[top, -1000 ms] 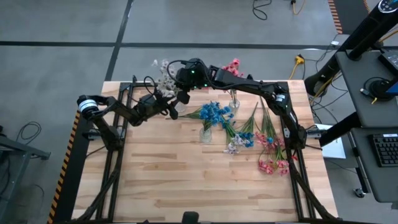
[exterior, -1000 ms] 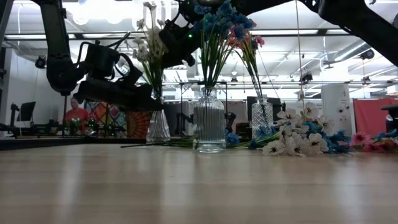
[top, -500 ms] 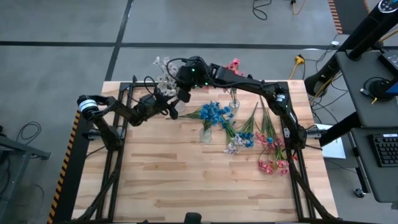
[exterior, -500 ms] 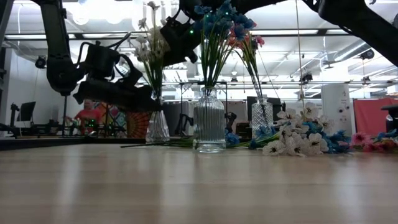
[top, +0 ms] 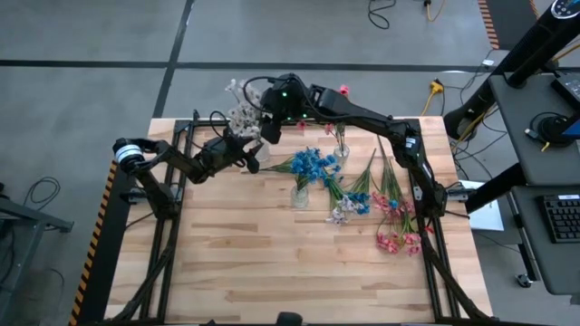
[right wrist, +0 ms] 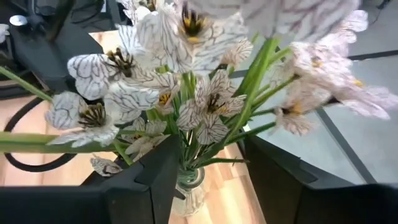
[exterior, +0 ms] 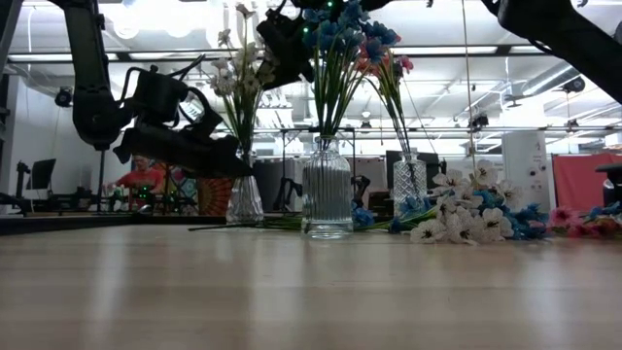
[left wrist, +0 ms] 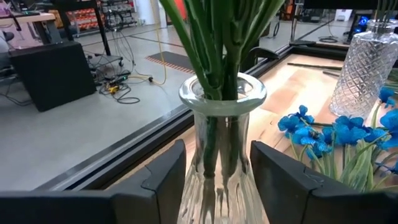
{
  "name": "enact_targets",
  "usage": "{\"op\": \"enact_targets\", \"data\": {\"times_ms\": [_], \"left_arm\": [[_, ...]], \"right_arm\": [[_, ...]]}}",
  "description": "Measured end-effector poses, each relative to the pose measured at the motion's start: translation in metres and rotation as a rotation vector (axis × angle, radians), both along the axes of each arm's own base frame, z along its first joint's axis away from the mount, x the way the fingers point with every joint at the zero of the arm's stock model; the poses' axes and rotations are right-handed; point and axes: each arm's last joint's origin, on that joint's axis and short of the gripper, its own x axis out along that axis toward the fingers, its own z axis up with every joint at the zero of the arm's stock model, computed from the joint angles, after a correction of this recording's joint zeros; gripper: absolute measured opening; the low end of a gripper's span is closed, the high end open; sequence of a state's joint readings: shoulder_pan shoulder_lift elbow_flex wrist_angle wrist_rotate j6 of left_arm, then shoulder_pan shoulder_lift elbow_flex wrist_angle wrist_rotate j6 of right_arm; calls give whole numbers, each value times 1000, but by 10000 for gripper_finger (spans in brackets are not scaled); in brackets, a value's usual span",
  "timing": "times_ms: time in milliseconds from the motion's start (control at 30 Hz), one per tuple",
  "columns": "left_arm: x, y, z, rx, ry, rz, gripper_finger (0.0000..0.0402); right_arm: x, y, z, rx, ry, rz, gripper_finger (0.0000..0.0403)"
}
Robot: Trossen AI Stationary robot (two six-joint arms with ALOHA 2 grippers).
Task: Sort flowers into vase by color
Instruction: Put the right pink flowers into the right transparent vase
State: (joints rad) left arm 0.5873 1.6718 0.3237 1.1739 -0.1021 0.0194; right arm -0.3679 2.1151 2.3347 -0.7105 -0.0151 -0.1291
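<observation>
- Lifted a little since a second ago, the right claw (top: 268,129) now sits higher over the white blossoms with dark veins (right wrist: 155,81); its fingers stand spread, with the green stems between them but not visibly gripped.
- That white spray stands upright in the clear ribbed glass vase (left wrist: 221,155) at the far left part of the wooden bench (top: 272,263).
- On either side of this vase's neck stand the fingers of the left claw (left wrist: 217,180), parted and seemingly just off the glass (whether they touch I cannot tell).
- A second, fluted glass vase (exterior: 328,199) near the bench's middle holds a bunch of blue blossoms (top: 313,165) on long green stems.
- A third, cut-glass vase (exterior: 410,190) farther back carries pink blossoms (exterior: 389,58).
- Loose sprays lie on the bench's right side: white and blue ones (top: 349,206) together, pink ones (top: 399,231) just beyond them.
- In the room behind, a person in a red top (exterior: 146,180) shows low down.
</observation>
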Motion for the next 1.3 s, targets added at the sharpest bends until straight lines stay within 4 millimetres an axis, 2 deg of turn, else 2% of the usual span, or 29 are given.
{"op": "enact_targets", "data": {"times_ms": [400, 700, 1033, 1300], "left_arm": [[0, 0, 1, -21, -16, -1, 220], [-5, -4, 1, -72, 50, 1, 227], [-17, -12, 22, -83, 103, -3, 227], [-34, -24, 42, -112, 154, -4, 227]], "right_arm": [[-7, 7, 11, -2, 18, -15, 178], [-19, 16, 31, -5, -5, -12, 178], [-40, 32, 67, -40, -85, 9, 178], [-71, 65, 111, -72, -178, 64, 178]]}}
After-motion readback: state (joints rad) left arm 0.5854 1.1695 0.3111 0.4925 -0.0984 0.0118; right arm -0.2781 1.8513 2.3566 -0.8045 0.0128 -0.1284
